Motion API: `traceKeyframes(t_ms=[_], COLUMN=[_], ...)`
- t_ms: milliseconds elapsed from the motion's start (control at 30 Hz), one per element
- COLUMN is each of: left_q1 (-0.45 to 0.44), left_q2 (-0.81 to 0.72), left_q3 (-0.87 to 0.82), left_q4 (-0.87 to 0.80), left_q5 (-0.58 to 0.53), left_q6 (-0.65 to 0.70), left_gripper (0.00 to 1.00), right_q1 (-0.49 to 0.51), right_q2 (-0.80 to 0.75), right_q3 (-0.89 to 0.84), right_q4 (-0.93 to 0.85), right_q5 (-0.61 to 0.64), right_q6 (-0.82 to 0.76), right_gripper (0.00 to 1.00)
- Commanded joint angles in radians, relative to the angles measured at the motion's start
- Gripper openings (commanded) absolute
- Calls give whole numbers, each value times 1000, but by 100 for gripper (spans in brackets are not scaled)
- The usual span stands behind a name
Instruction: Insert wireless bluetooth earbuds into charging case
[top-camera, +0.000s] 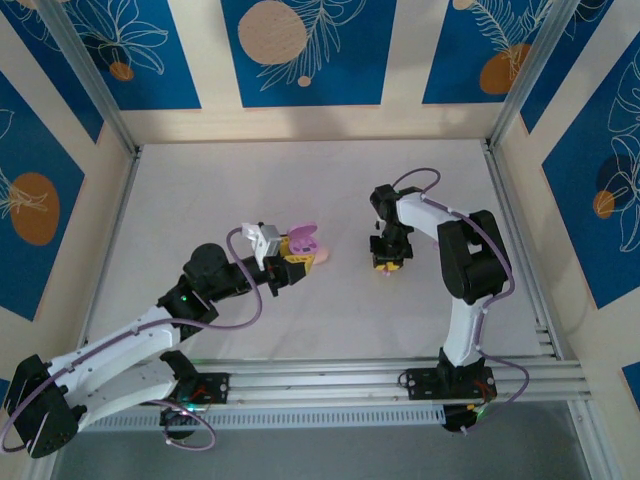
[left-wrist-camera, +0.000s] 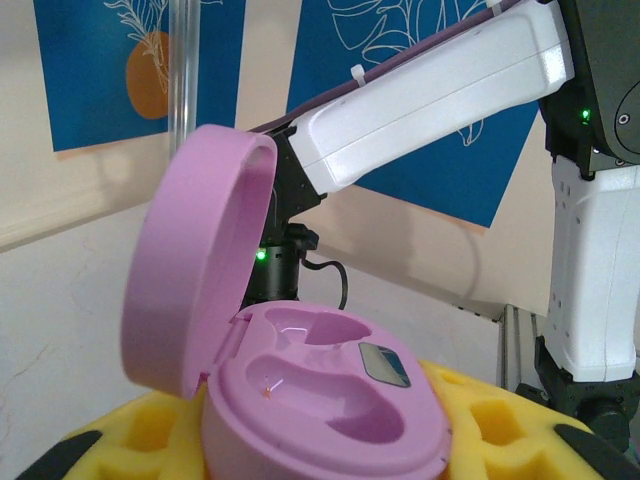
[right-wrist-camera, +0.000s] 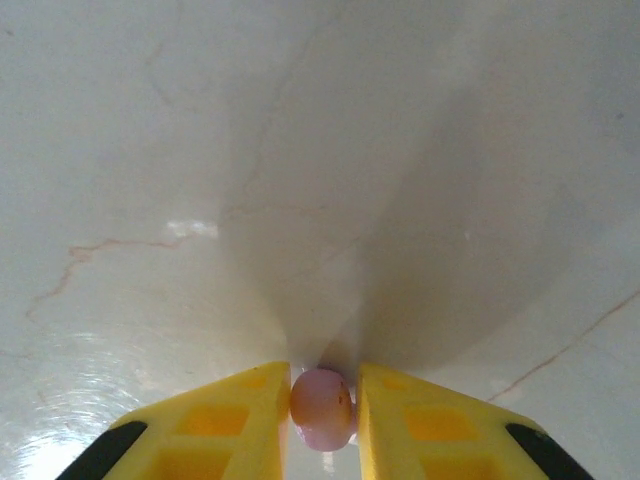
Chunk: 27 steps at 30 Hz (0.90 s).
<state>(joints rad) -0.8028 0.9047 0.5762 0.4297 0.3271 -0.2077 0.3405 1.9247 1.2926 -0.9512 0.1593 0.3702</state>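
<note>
Holding one pink charging case (left-wrist-camera: 330, 400), lid raised, two wells both empty: left jaws, clenched, centre-left of the overhead frame. One pale pink earbud (right-wrist-camera: 321, 408) on the desk (right-wrist-camera: 300, 150), between the two yellow pads (right-wrist-camera: 230, 415) of the right jaws, bottom centre; whether gripped, cannot tell.

The table (top-camera: 200, 200) is a pale, glossy, off-white slab with faint marble-like veins, fenced by aluminium rails (top-camera: 330, 378) at its near edge and sides. A small peach-coloured rounded thing (top-camera: 323, 257) lies on it near the middle. A pink earbud (right-wrist-camera: 321, 408) sits low against the surface; contact cannot be told.
</note>
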Motion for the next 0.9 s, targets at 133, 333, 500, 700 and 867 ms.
traceKeyframes(t_ms=[133,333,500,700,867], left_q1=[-4,-4,-3,-4,-3], left_q2=[-1,2,-1,-3,3], left_q3=[-7,-8,-8,-6,-4], left_q4=[14,15,14,12,15], left_q5=[-10,-6,-5,-7,-5], left_q6=[4,1,1,0,0], left_gripper=[24,24,24,24,24], right_q1=[11,18,20,20,20], right_q2=[16,18,22,29,33], right_q3=[30,37,39,42,43], right_q4=[-46,-56,-63,-69,-72], right_q5=[18,8,16,19,22], right_q6=[-2,-7,-5,-6,-3], right_gripper=[25,27,27,26,24])
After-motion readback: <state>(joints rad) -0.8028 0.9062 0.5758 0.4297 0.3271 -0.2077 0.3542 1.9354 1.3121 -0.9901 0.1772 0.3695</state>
